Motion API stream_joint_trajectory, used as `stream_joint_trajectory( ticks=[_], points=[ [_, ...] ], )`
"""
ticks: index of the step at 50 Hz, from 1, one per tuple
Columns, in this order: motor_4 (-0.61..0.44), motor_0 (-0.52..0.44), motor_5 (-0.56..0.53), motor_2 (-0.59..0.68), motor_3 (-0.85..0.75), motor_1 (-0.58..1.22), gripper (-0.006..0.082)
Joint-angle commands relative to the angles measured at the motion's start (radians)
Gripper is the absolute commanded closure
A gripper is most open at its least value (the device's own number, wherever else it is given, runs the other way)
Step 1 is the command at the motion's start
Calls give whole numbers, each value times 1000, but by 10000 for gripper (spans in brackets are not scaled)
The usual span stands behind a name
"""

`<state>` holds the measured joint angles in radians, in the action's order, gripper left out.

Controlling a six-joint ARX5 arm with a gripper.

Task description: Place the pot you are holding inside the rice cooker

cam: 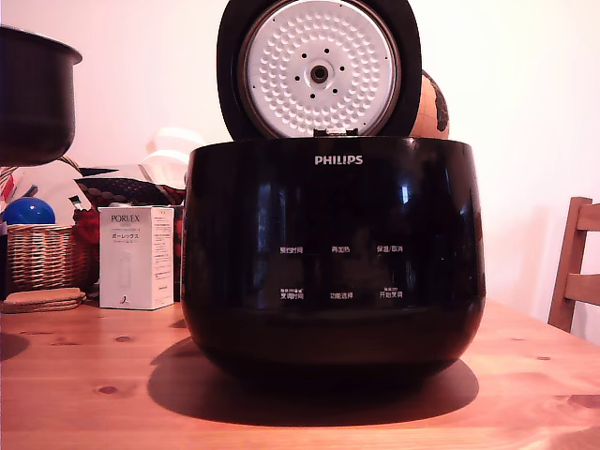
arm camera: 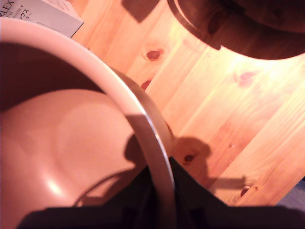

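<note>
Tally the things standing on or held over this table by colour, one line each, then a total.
Black: 2, the rice cooker and the pot, held up at the exterior view's left.
White: 1, the carton.
Tan: 2, the wicker basket and the stack of coasters.
Blue: 1, the ball.
Total: 6

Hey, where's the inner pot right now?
The inner pot hangs above the wooden table at the exterior view's far left, over the wicker basket, well apart from the open Philips rice cooker.
</note>
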<state>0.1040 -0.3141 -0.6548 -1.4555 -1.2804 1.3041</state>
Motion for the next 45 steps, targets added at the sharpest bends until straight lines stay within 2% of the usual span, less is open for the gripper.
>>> stream_joint_trajectory(
  ticks=[1, 12, 20, 28, 45],
  points=[
    [5, -3, 4, -21, 24, -17, 791],
    [-21, -4, 89, -21, 43, -17, 791],
    [-116, -31, 158, -23, 53, -17, 791],
    [-201, -91, 167, -23, 67, -17, 791],
    [-267, -270, 219, -50, 147, -17, 791]
  ],
)
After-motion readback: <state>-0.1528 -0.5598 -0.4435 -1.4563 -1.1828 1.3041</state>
